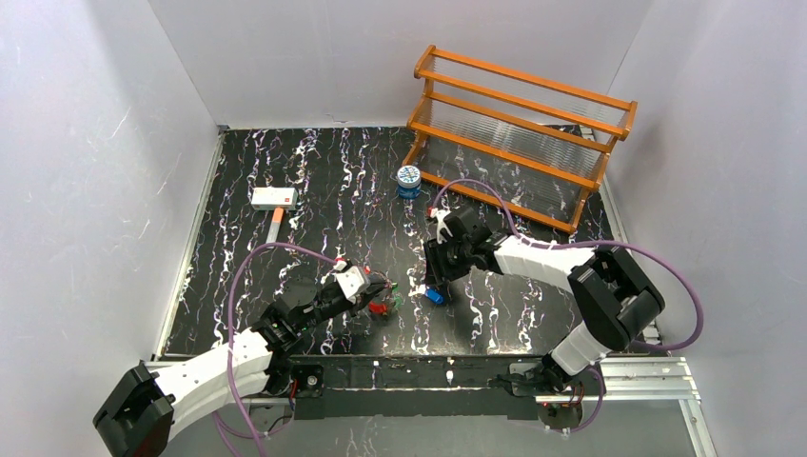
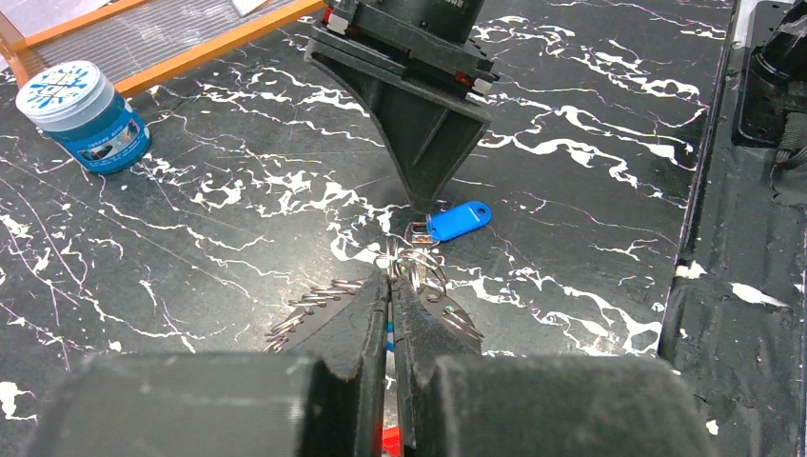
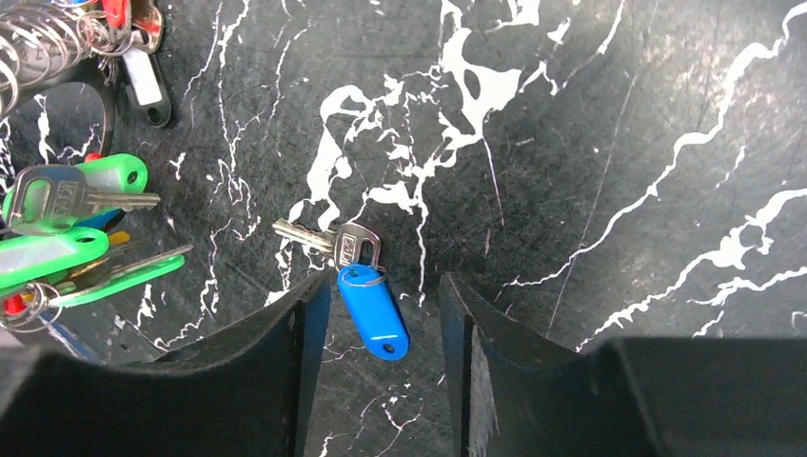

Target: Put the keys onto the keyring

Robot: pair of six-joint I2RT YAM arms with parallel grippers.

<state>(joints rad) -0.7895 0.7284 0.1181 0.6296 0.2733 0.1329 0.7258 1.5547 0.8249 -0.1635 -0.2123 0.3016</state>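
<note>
your right gripper (image 3: 383, 284) is released, jaws straddling the blue-tagged key (image 3: 354, 248) flat on the table (image 3: 590, 143). left gripper (image 2: 392, 286) is clenched on the keyring (image 2: 419, 257), other keys (image 3: 57, 190) bunched there.

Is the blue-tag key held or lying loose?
Lying loose: the blue-tag key rests flat on the table between the open jaws of the right gripper.
</note>
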